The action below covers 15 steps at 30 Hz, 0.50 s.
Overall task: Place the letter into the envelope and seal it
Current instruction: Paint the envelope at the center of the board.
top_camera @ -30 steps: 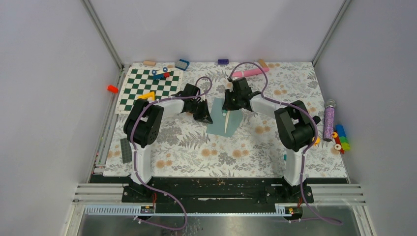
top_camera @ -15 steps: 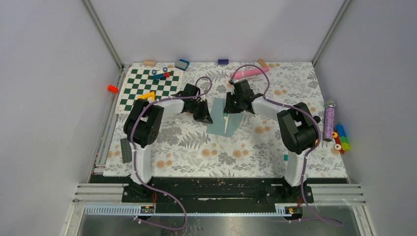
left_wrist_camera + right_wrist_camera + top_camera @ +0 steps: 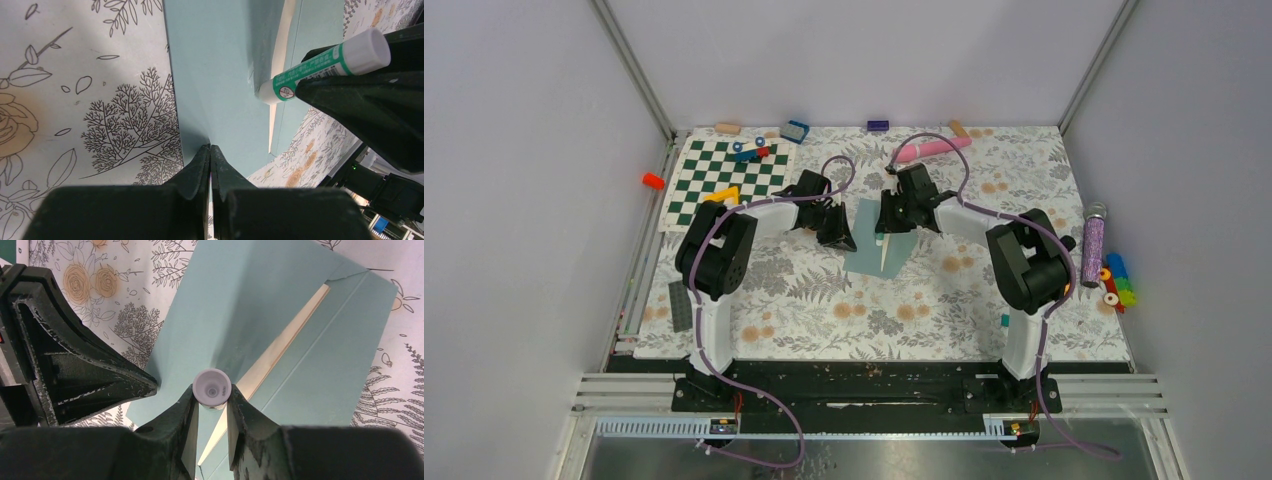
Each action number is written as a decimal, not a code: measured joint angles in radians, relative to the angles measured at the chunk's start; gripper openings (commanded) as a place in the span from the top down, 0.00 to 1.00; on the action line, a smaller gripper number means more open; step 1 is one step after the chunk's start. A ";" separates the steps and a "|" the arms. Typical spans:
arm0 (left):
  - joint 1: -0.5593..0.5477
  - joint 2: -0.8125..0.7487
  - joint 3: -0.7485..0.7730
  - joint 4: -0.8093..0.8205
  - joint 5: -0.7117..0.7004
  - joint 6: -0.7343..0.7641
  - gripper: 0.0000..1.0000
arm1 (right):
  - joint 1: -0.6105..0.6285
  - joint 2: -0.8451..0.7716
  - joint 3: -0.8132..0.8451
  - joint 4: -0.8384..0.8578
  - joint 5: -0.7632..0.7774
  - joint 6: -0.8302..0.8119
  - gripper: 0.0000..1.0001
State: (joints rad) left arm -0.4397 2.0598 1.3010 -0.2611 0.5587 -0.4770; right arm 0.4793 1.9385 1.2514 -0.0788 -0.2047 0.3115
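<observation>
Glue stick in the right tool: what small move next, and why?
Probably draw the glue stick along the envelope flap: its tip touches the flap beside the exposed strip of letter, and the shut left tool seems to pin the envelope's edge.

Illegible small print on glue stick

I see my left gripper on the envelope.
Jaws together at six o'clock; glue stick tip touching it at two o'clock.
</observation>
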 measured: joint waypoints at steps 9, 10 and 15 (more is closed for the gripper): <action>0.000 0.000 0.000 0.000 0.000 0.000 1.00 | 0.006 -0.017 -0.022 -0.005 -0.010 0.000 1.00; 0.000 0.000 0.000 0.000 0.000 0.000 1.00 | 0.006 -0.019 -0.024 -0.006 -0.016 0.000 1.00; 0.000 0.000 0.000 0.000 0.000 0.000 1.00 | 0.007 -0.022 -0.027 -0.018 -0.027 0.000 1.00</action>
State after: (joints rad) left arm -0.4397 2.0598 1.3010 -0.2615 0.5583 -0.4774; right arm 0.4862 1.9167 1.2247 -0.0967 -0.2314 0.3115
